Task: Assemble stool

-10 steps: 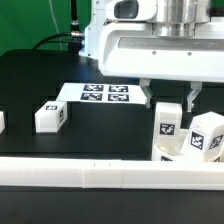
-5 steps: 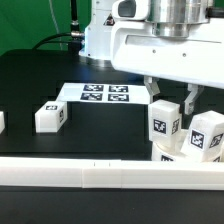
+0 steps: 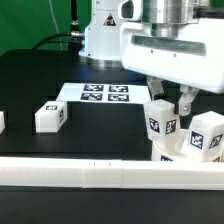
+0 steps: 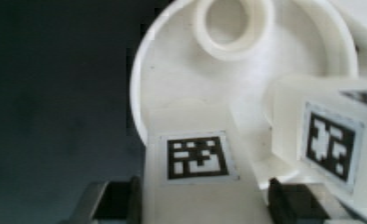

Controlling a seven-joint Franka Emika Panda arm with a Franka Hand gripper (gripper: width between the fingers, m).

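Note:
My gripper point(image 3: 168, 98) is shut on a blocky white tagged stool leg point(image 3: 160, 122), holding it slightly tilted over the round white seat point(image 3: 168, 153) at the exterior view's lower right. In the wrist view the leg point(image 4: 198, 160) fills the gap between my fingers point(image 4: 118, 203), with my gripper point(image 4: 206, 208) above the seat point(image 4: 180, 80) and its round socket. A second leg point(image 3: 206, 135) stands on the seat to the exterior view's right, also seen in the wrist view point(image 4: 340, 140). A loose leg point(image 3: 50, 116) lies on the black table at the left.
The marker board point(image 3: 100, 94) lies flat behind the loose leg. A long white rail point(image 3: 100, 180) runs along the front edge. Another white part point(image 3: 2, 122) is cut off at the exterior view's left edge. The robot base point(image 3: 105, 35) stands at the back.
My fingers have stayed closed on the leg. The gripper and the leg have turned in place, and the leg now leans a little.

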